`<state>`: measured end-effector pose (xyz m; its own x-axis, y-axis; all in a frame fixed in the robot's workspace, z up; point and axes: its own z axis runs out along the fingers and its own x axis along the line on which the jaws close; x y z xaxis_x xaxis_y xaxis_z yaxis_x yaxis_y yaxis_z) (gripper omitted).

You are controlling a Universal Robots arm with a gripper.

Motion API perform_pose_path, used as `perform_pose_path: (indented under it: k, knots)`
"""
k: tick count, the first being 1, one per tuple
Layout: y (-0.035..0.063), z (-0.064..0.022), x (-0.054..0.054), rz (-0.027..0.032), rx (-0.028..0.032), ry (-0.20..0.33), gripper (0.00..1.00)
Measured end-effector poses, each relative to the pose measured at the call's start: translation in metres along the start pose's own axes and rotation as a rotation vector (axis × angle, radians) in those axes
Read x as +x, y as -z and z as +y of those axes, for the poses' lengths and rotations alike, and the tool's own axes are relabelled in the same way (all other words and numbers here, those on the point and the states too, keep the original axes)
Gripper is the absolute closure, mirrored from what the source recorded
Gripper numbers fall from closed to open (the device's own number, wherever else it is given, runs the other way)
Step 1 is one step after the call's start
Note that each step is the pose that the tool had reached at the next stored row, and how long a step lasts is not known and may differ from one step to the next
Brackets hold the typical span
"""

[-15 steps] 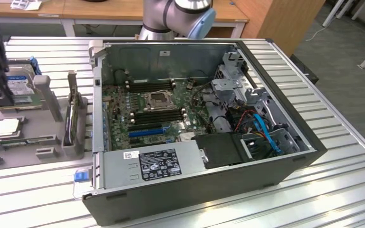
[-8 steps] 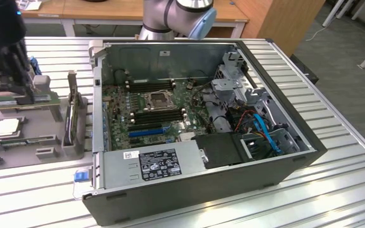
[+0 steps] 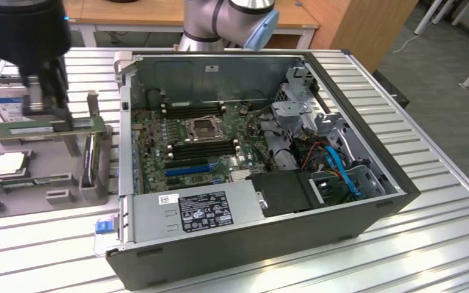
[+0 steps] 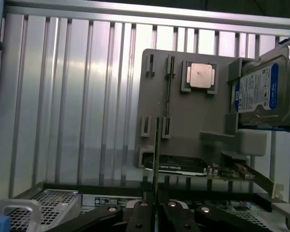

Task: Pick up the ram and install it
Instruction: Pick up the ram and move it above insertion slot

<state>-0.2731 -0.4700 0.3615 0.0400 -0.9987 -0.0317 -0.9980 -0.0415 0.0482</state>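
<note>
**Ram Gripped Above the Grey Parts Holder**

The ram (image 3: 47, 129) is hanging level in the upper left of the exterior view's frame. The dark fingers (image 3: 39, 102) are clamping it from above, near its middle. In the wrist view the ram (image 4: 156, 154) is showing edge-on as a thin line reaching out from between the two fingers (image 4: 140, 216), which are pressing on its flat sides.

Its lower edge is clear of the posts of the grey parts holder (image 3: 63, 183) below. That holder is lying on the slatted metal table (image 3: 430, 244). It is carrying a square silver processor (image 3: 10, 163), a blue-labelled hard drive (image 3: 2, 101) behind the fingers, and a dark card (image 4: 179, 165) standing on edge.

Just beside the holder, toward the exterior view's right, an open computer case (image 3: 365, 213) is lying on its side with the motherboard (image 3: 193, 137) facing up. The arm's grey base (image 3: 226, 24) is standing behind the case.
</note>
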Motion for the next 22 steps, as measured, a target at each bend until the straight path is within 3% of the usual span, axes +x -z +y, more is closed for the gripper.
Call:
perform_pose_path:
  k: [22]
  knots:
    - [0.0049, -0.0983, 0.004, -0.0223, 0.0005, 0.014, 0.86]
